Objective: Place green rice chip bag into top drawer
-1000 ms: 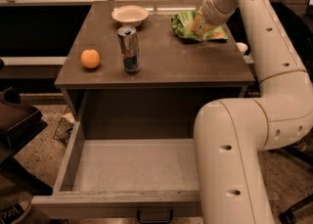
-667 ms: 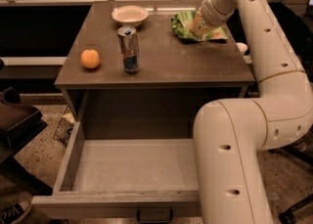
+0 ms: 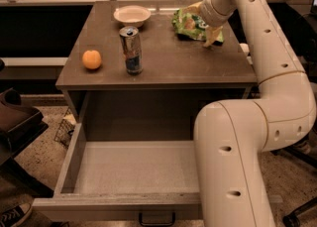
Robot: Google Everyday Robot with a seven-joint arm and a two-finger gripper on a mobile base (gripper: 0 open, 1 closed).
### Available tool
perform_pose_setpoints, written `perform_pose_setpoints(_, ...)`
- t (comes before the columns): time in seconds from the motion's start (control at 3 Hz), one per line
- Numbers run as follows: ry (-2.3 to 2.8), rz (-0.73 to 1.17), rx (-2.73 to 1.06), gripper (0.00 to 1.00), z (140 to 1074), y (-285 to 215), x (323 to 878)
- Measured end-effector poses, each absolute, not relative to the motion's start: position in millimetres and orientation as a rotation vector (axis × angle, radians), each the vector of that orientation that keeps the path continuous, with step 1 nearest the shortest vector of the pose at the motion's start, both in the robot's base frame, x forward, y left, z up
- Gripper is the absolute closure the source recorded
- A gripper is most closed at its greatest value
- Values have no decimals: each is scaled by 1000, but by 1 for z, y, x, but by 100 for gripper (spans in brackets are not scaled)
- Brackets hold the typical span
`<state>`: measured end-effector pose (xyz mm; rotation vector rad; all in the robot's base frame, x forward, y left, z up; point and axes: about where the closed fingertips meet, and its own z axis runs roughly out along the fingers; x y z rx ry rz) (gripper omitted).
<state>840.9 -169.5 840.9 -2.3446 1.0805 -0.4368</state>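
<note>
Toward one o'clock on the worktop [image 3: 163, 70], the green rice chip bag [image 3: 184, 23] lies crumpled near the back edge. The hand [image 3: 203, 23] is down on the bag's right part, touching it; it is open, not clamped on the bag. From the hand the pale arm [image 3: 257, 37] rises to the top of the view, then comes down the right side past the worktop's three o'clock edge. It bends into a thick elbow [image 3: 237, 156] that sits in front of the top drawer [image 3: 69, 164], covering the drawer's right side from about three to five o'clock. That drawer stands pulled out below the worktop's front edge, with a small dark handle [image 3: 156, 218] at six o'clock on its front. Other things share the worktop: a shallow white bowl [image 3: 132, 15] at eleven o'clock, well left of the bag; an upright drink can [image 3: 131, 50] near the middle, just in front of the bowl; and an orange [image 3: 91, 59] at nine o'clock, left of the can and apart from it. On the floor, at about eight o'clock in the view, are a wire basket [image 3: 64, 131], a dark seat-like thing [image 3: 17, 122] and the toe of a sneaker [image 3: 15, 215].
</note>
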Motion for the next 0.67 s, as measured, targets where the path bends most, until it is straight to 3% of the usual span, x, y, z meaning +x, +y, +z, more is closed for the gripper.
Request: perform_pose_setpoints(0.67,1081,-437,-2345,0,845,-169,839)
